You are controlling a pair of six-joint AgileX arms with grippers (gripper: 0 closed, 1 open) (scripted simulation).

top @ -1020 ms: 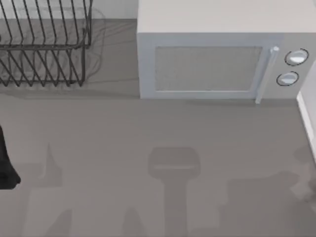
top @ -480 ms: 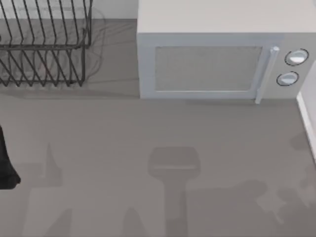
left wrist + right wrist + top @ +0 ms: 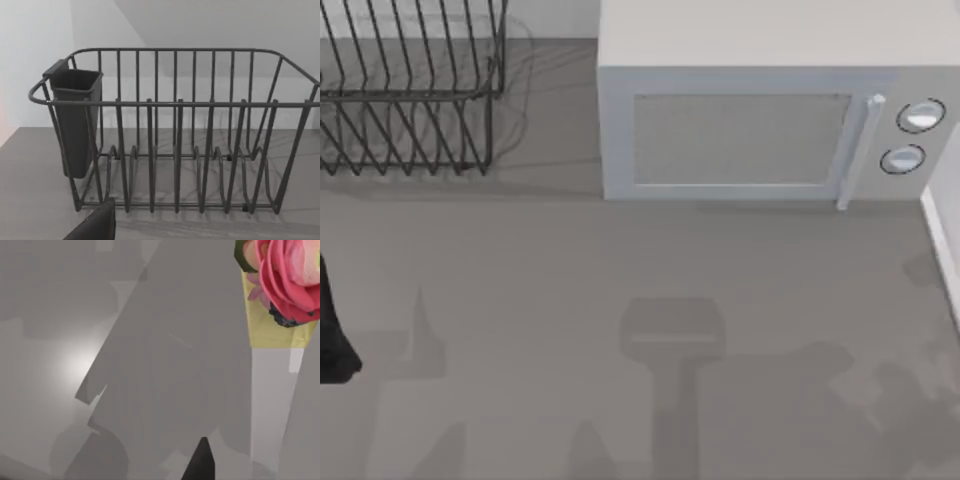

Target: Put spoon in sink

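The spoon and the sink are out of view. A black part of my left arm point(image 3: 332, 330) sits at the table's left edge in the top view. In the left wrist view, a dark corner of the left gripper point(image 3: 95, 225) points at a wire dish rack point(image 3: 175, 150). In the right wrist view, a dark tip of the right gripper point(image 3: 200, 460) hangs over the grey counter, which is crossed by shadows. Arm shadows point(image 3: 890, 400) lie at the table's lower right in the top view.
A wire dish rack point(image 3: 410, 90) stands at the back left with a dark cutlery cup point(image 3: 75, 120) on its end. A white microwave point(image 3: 760, 110) fills the back right. A pink flower in a yellow holder point(image 3: 285, 285) stands near the right gripper. A pale ledge point(image 3: 942, 250) runs along the right edge.
The shadows at the table's lower right have spread leftward and toward the back. The left arm has not moved.
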